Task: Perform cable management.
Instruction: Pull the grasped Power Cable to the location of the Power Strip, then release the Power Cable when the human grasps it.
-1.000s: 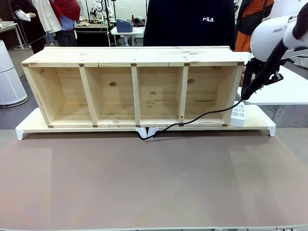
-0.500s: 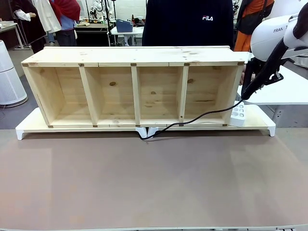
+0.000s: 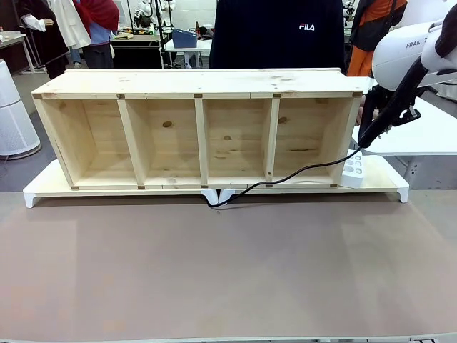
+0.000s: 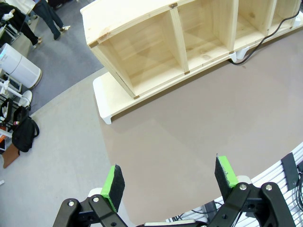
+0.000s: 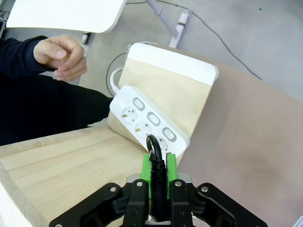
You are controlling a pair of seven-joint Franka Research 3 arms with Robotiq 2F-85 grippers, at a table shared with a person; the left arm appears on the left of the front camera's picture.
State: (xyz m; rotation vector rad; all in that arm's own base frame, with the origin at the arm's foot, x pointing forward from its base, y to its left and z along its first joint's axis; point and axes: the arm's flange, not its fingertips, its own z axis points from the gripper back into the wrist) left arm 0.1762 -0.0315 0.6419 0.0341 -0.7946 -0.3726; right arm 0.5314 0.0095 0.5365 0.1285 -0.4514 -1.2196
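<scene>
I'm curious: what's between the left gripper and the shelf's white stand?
Bare brown tabletop, from green-padded left gripper to white-ended stand, in the left wrist view.

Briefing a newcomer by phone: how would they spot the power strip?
Find the long four-compartment wooden shelf. At its right end, on the white-edged stand, sits the power strip: a small white socket block, unlike the thin black cable beside it.

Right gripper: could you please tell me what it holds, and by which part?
The right gripper grips the cable at its end, just above the power strip.
</scene>
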